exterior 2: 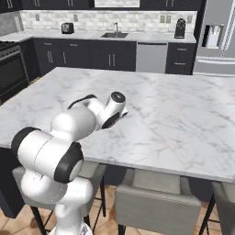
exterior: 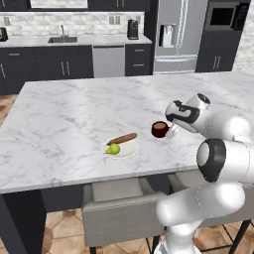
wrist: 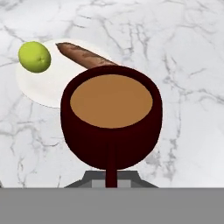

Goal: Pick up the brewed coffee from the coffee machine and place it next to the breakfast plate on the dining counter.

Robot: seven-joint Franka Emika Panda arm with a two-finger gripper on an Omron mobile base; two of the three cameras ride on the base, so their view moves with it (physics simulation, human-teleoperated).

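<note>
The brewed coffee, a dark red mug of brown liquid, is low over the dining counter, just right of the breakfast plate. My gripper is shut on the mug's handle. In the hand view the mug is close up, its handle pointing toward me, and the white plate lies behind it with a brown stick and a green fruit on it. I cannot tell whether the mug touches the marble. The black coffee machine stands on the far worktop.
Grey stools are tucked under the near edge of the island. Beyond it run dark cabinets with a sink, and a steel fridge stands at the back right. Bare marble spreads left of and behind the plate.
</note>
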